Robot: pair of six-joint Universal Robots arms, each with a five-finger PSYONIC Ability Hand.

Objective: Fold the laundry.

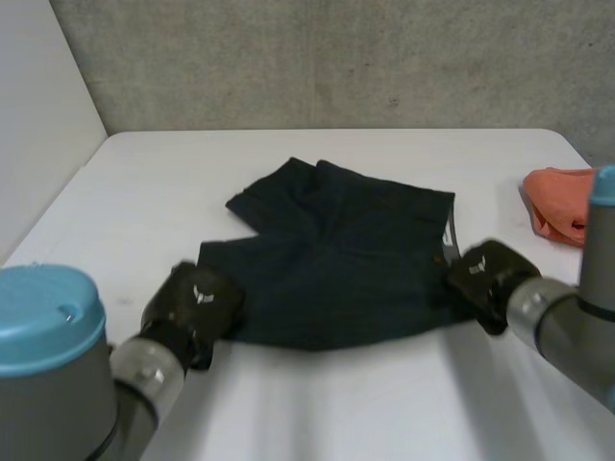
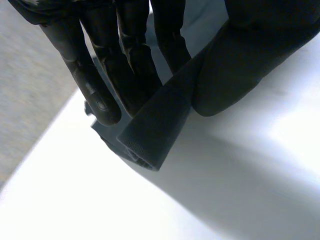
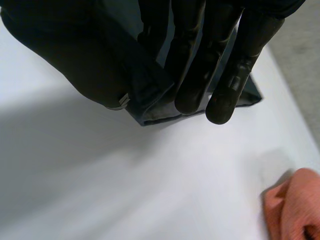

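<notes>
head view: the white surface [image 1: 317,403] carries a pair of dark navy shorts [image 1: 336,259] lying about its middle, waistband toward the right edge and legs toward the left edge. the cloth is mostly flat, with a few soft creases.

the left hand [image 1: 197,307] sits at the near-left corner of the shorts, on the hem of the nearer leg. in the left wrist view its fingers [image 2: 100,95] come down on one face of the hem and the thumb presses the other. a ridge of ribbed cloth is pinched between them and lifted a little off the surface.

the right hand [image 1: 485,274] is at the near end of the waistband, on the side toward the right edge. in the right wrist view its fingers [image 3: 225,95] are closed against the thumb with the waistband corner nipped between them, the fingertips reaching just past the cloth's edge.

an orange cloth [image 1: 557,202] lies bunched at the right edge of the surface, apart from the shorts.
</notes>
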